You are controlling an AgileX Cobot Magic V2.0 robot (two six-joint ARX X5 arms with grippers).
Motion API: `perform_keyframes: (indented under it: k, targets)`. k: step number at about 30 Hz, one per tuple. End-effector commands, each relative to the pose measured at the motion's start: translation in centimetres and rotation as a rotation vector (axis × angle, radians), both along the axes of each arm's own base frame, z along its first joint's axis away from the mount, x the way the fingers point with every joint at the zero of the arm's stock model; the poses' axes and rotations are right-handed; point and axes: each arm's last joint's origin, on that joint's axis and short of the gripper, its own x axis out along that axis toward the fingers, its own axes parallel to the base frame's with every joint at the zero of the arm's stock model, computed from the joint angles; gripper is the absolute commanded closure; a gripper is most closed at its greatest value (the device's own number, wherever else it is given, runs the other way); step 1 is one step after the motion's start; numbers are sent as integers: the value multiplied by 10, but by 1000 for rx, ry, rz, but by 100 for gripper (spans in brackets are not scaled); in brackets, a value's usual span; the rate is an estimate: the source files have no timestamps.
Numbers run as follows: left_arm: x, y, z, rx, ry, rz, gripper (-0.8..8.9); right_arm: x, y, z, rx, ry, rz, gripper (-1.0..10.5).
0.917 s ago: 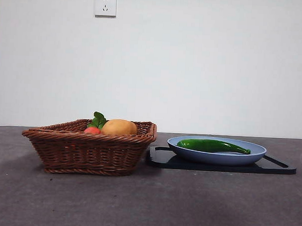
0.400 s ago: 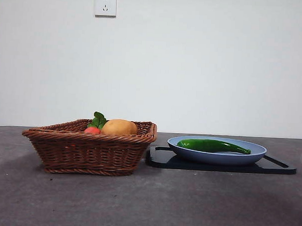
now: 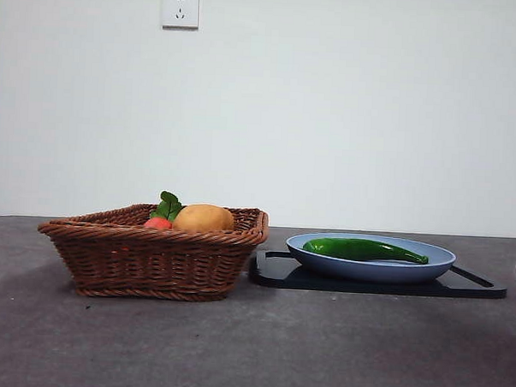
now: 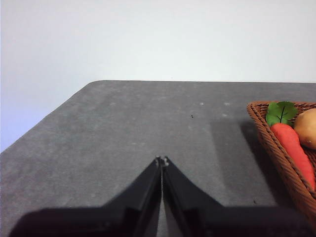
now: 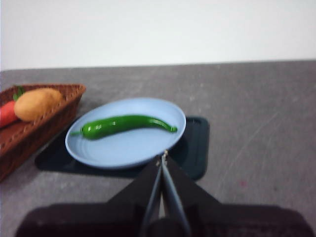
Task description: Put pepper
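Observation:
The long dark-green pepper [image 3: 364,249] [image 5: 122,124] lies across a light-blue plate [image 3: 370,268] [image 5: 123,148] that rests on a black tray [image 3: 378,283] [image 5: 195,143]. My right gripper [image 5: 163,154] is shut and empty, hovering short of the plate's near rim, apart from the pepper. Over bare table to the left of the wicker basket [image 3: 151,249] [image 4: 276,143], my left gripper [image 4: 162,160] is shut with nothing in it. Neither gripper shows in the front view.
The basket holds a red vegetable with green leaves [image 3: 160,217] [image 4: 292,148] and a round orange-tan fruit [image 3: 204,218] [image 5: 37,102]. It stands just left of the tray. The grey table [image 3: 251,347] runs to a white wall behind.

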Motion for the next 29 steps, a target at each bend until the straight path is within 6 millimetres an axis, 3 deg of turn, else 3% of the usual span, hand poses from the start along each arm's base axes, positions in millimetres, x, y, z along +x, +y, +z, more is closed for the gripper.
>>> perform_keyframes:
  k: [1,29]
  targets:
    - [0,0,-3,-9,-1,3,805,0,0,-2,14,17,-5,943]
    - [0,0,-3,-9,-1,3,805,-1,0,-6,12,51,-5,943]
